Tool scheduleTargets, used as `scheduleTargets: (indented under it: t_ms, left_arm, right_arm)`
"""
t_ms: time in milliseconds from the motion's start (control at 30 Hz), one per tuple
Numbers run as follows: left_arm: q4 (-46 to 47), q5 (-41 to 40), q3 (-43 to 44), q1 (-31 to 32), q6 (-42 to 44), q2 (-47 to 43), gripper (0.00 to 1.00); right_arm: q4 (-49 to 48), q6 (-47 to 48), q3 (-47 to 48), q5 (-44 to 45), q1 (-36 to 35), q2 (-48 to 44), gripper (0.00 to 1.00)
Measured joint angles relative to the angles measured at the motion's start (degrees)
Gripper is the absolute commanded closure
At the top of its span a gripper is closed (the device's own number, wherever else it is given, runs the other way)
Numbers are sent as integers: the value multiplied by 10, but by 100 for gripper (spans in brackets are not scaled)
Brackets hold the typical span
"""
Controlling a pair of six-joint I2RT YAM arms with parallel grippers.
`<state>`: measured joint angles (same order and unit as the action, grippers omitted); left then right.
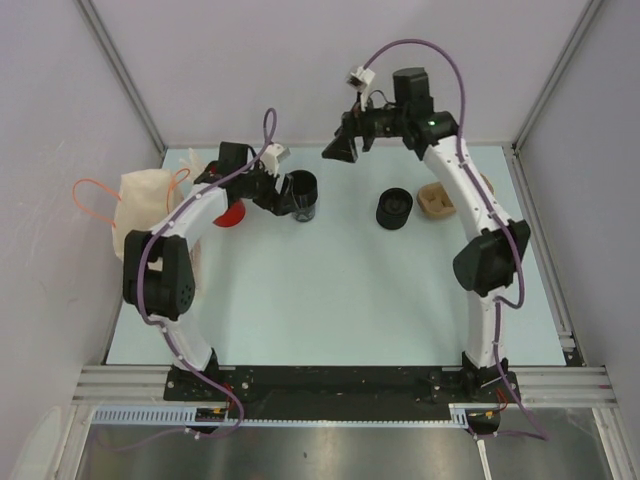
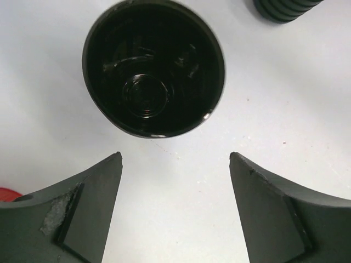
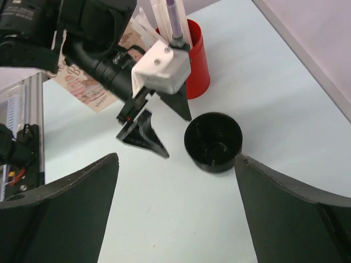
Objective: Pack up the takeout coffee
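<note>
Nearest: the pale table [image 1: 330,310], w/ the arm bases bolted at its edge.

Next out is the L gripper [image 2: 175,155]. Its jaws are wide apart, w/ nothing in them. Its two black fingers [image 2: 88,213] point at the coffee cup [image 2: 153,68]. The cup stands upright on the table just past the tips. It is not btw them yet and not touching.

From the top view the cup sits left of the middle, toward the far side. The red cup [image 3: 197,60] is near it on the left, partly hidden by the L arm. The cream bag [image 1: 145,200] is further left.

Off to the right, well apart from the coffee cup, is a squat black round piece [image 1: 394,208]. A tan tray [image 1: 436,200] is just beside it.

Farthest back & up high is the R gripper [image 1: 342,148]. Its jaws are spread wide too, holding nothing. It points nearly level toward the cup.

How the cup will handle:
- No lid, and you can see right to the bottom. It looks empty, so prob very light & easy to knock over.
- The wall is thin and shiny, so prob slippery. It will squash if squeezed hard.
- Best hold: one finger on each side of the round wall, up near the rim where it is stiffest.
- Squeeze gently, lift straight up and keep it level.
- The risk is a finger bumping the rim on the way in & tipping it.
</note>
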<state>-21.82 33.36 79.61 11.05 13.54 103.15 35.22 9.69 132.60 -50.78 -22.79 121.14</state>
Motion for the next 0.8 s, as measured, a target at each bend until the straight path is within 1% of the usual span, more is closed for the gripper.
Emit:
scheduleTargets:
  t_ms: [100, 133, 233, 467, 533, 600, 733, 800]
  left_arm:
    - [-21, -1, 11, 0, 5, -21, 14]
    - [-30, -1, 16, 0, 7, -27, 13]
    - [-59, -2, 40, 0, 17, -47, 1]
    - [-108, -17, 132, 0, 33, -57, 1]
    - [-124, -24, 160, 0, 35, -55, 1]
    - [-140, -32, 197, 0, 36, -45, 1]
    - [-172, -45, 289, 0, 37, 8, 1]
    - [-182, -49, 311, 0, 36, 30, 1]
  right_arm:
    - [-2, 8, -68, -14, 23, -71, 1]
    - [-2, 16, -99, -18, 32, -97, 0]
    - [11, 51, -188, -27, 56, -165, 0]
    - [94, 163, -385, -20, 108, -298, 0]
    - [119, 190, -425, -9, 124, -338, 0]
    - [144, 210, -456, 8, 138, -380, 0]
    - [169, 234, -506, 46, 145, -477, 0]
    - [170, 235, -523, 53, 150, -513, 0]
